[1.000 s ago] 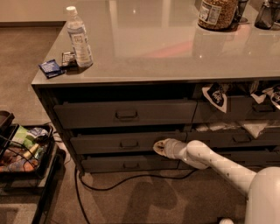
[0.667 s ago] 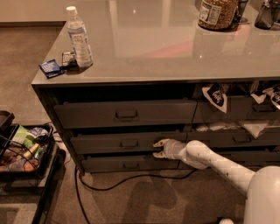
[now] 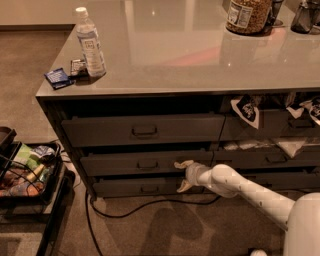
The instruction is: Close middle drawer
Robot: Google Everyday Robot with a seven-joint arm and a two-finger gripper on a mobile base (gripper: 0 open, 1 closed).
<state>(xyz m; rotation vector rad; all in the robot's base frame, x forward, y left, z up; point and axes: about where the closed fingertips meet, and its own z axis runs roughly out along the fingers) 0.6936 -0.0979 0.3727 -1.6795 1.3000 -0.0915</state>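
Note:
The middle drawer is a wide dark grey front with a small metal pull, in the left stack of the cabinet, between a taller drawer above and a slimmer one below. It stands slightly out from the frame. My gripper is at the right end of the middle drawer's front, on my white arm that comes in from the lower right. Its fingers are spread one above the other, up against the front, and hold nothing.
On the grey countertop stand a water bottle, blue packets and a jar. Snack bags hang from the right drawers. A black cable lies on the carpet. A black cart with items stands at the left.
My gripper has shifted slightly left along the middle drawer's front and its fingers now show spread apart. The drawer front has hardly moved.

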